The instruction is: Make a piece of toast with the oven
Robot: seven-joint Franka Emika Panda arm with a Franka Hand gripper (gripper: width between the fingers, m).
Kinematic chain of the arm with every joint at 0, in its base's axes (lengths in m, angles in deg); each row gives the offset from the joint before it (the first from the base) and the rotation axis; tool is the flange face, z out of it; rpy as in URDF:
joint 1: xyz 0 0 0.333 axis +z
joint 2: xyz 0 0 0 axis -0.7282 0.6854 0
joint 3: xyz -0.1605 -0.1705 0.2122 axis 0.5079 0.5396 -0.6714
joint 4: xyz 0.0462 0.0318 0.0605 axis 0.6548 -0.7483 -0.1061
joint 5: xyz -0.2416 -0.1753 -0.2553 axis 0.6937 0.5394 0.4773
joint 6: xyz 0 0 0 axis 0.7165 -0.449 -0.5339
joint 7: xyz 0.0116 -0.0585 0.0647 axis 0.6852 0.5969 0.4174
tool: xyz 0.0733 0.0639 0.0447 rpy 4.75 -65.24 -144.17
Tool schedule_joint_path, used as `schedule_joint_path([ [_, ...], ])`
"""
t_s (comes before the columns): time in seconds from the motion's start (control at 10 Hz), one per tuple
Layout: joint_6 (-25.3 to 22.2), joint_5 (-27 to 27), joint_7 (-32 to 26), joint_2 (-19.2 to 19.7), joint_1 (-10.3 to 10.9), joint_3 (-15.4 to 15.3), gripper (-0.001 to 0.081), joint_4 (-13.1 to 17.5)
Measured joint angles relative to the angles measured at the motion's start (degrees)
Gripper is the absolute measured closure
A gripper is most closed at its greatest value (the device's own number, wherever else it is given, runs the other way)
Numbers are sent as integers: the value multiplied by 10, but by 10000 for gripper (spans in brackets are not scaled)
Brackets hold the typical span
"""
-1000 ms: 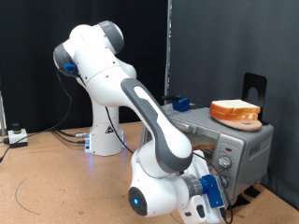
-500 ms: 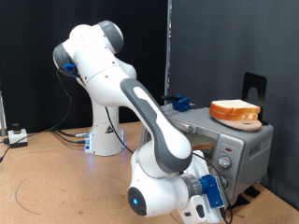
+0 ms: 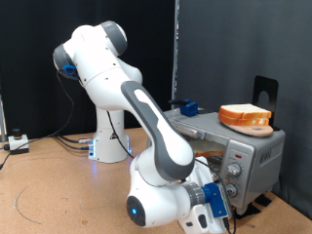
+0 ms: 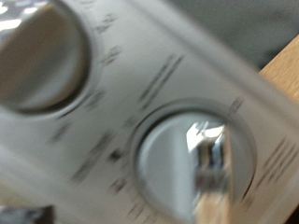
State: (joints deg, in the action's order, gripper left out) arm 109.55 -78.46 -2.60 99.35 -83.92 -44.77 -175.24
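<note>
- Toast (image 3: 245,115) sits on a round dish atop the oven (image 3: 255,154), right of centre in the exterior view; it looks light, stiff and crumbly, best gripped by its crust edges.
- Pincer (image 3: 220,204), lower right, is at the oven's knobs (image 4: 192,159); whether its fingers are apart or together, I cannot tell.

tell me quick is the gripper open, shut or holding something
gripper: cannot be told; it sits low at the boxy silver toaster oven's round silver knobs, fingers hidden.
</note>
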Motion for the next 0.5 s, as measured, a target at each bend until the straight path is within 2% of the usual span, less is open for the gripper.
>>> schedule_joint_path([
  [0.2, -19, 10, 48, -23, -16, 14, 57, -2],
  [0.5, -22, 16, 100, -67, -29, 38, 16, -2],
])
